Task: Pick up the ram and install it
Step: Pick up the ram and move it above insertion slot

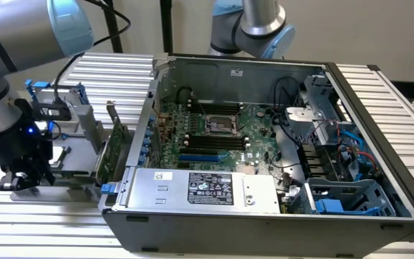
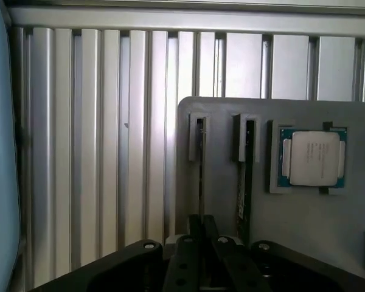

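The ram is a thin stick seen edge-on, lying in a slot of the grey tray. Its near end runs in between my gripper's two dark fingers, which are closed tight against it. In the exterior view the gripper is low over the tray at the exterior view's left, outside the open computer case. The black memory slots lie on the motherboard inside the case, well away from the gripper.
A second green stick sits in the neighbouring slot, and a square silver processor chip lies beyond it. A tall green expansion card stands between the tray and the case wall. The ribbed metal table surrounds the tray.
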Controlling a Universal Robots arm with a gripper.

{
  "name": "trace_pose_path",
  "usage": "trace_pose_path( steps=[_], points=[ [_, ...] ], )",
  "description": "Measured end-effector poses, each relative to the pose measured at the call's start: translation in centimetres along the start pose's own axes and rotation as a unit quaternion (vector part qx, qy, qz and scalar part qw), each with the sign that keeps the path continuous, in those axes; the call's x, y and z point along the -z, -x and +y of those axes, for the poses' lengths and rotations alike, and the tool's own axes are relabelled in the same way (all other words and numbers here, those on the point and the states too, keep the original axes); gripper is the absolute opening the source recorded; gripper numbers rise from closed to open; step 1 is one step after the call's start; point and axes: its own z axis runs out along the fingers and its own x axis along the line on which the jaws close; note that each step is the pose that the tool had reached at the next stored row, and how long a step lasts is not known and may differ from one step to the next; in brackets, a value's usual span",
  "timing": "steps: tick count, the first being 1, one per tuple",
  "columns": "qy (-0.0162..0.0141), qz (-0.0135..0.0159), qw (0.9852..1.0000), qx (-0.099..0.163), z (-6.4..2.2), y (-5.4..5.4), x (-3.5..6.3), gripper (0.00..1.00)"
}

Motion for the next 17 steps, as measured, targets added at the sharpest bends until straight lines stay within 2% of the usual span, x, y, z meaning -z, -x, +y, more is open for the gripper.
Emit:
trace_pose_path(
  steps=[10, 14, 17],
  points=[
    [0.0, 0.0, 1.0, 0.0, -0.17, 0.0, 4.54, 0.0],
    [0.0, 0.0, 1.0, 0.0, -0.72, 0.1, 6.38, 0.0],
    [0.0, 0.0, 1.0, 0.0, -1.52, 0.1, 7.75, 0.0]
  ],
)
